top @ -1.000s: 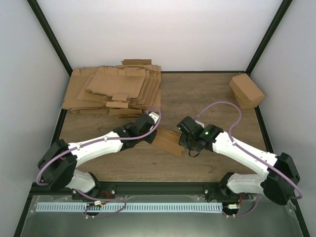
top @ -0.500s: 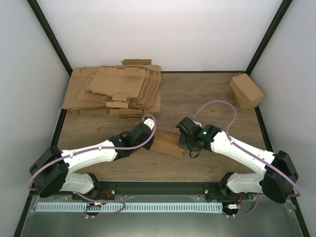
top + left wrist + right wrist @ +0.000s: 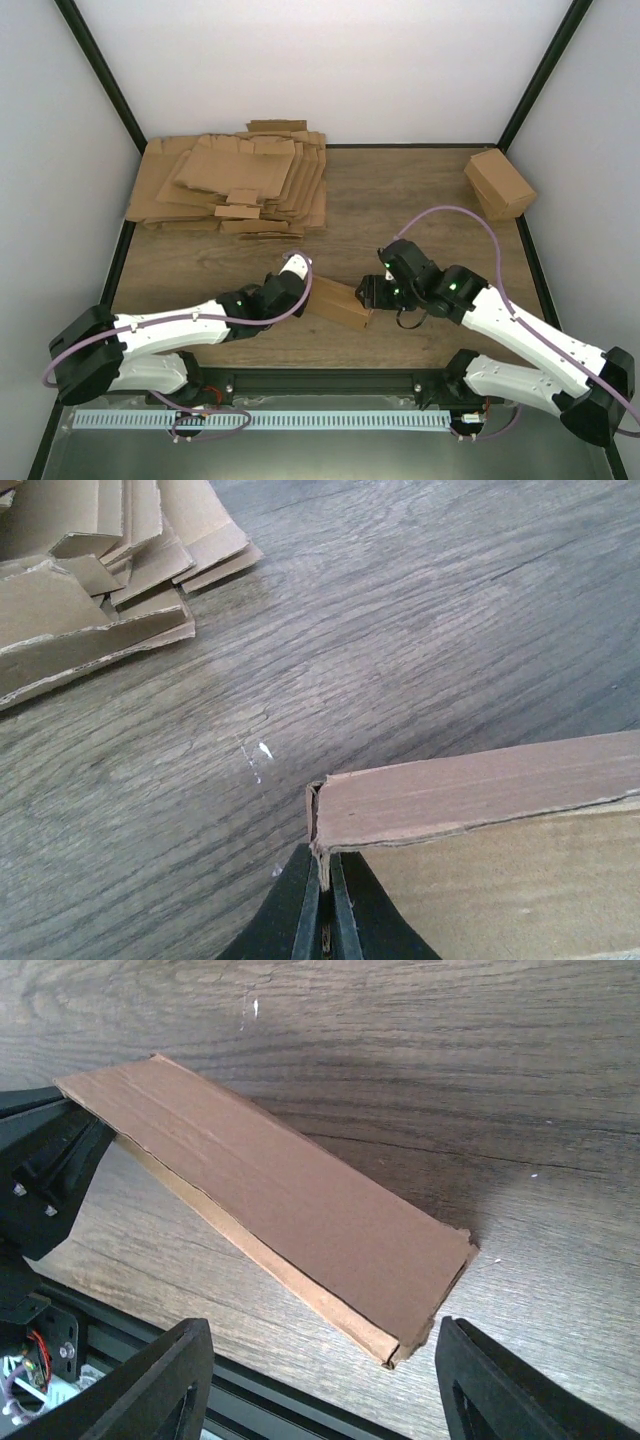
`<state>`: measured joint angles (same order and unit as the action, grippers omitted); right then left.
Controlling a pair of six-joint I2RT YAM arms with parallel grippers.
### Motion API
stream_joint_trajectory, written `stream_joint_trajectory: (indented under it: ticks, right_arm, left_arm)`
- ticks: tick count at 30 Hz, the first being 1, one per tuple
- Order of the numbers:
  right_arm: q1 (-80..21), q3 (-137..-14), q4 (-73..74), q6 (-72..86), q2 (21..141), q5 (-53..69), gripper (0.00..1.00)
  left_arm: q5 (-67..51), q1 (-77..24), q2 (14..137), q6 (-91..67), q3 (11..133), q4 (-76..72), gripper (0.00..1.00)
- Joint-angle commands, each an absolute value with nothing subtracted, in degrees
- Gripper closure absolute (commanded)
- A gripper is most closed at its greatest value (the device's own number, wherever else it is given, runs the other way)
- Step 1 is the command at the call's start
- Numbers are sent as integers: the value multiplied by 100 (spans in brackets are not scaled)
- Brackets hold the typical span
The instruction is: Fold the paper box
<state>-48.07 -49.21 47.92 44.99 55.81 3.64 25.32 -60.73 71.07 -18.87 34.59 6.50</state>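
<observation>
Landmark: thick pile of flat brown cardboard sheets [image 3: 230, 185] on the wooden desk [image 3: 400, 200]. All places below refer to this pile.
Task item: paper box [image 3: 338, 302], a plain brown cardboard die-cut sheet collapsed into a long, shallow sleeve.
Task item location: on my side of the pile, off its right-hand corner and well apart from it, between my two grippers.
Left gripper [image 3: 323, 885]: fully closed, pinching a thin cardboard edge at the box end nearer the pile.
Right gripper [image 3: 371, 293]: jaws spread wide and holding nothing. Its fingers flank the box end farther from the pile without touching it.
Change: a second ago my right gripper was clamped on that end. It has now let go and backed off a little. My left arm has drawn the box farther from the pile, towards my bases.
Meaning for the task: my left gripper alone now supports the box. I judge the release to be a regrasp, not a finish.
Box condition: the free end shows a narrow open slot and no flap is tucked, so the folding looks incomplete.
Next move, judged: close my right gripper on a wall or flap to square the sleeve.
Risk: a thin one-edge pinch may let the box pivot or sag.
Other item: closed brown cardboard cuboid [image 3: 498, 183], well to the right of the pile.
</observation>
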Motion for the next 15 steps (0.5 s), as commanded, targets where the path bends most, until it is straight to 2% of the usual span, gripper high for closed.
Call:
stream_joint_trajectory:
  ticks: [1, 6, 11, 15]
  right_arm:
    - [-4799, -5071, 4614, 4184, 5593, 578, 38]
    - [-4799, -5039, 4300, 3332, 6070, 846, 45]
    - [-4802, -4993, 4114, 3162, 6224, 919, 62]
    - [-4799, -4760, 4042, 3243, 6183, 1071, 66]
  left_arm:
    - [2854, -6272, 7061, -2003, 3282, 634, 96]
    - [2899, -6384, 7066, -2029, 3208, 514, 96]
    - [3017, -6454, 7101, -2110, 3225, 538, 96]
    - [3052, -6469, 7085, -2168, 3209, 574, 95]
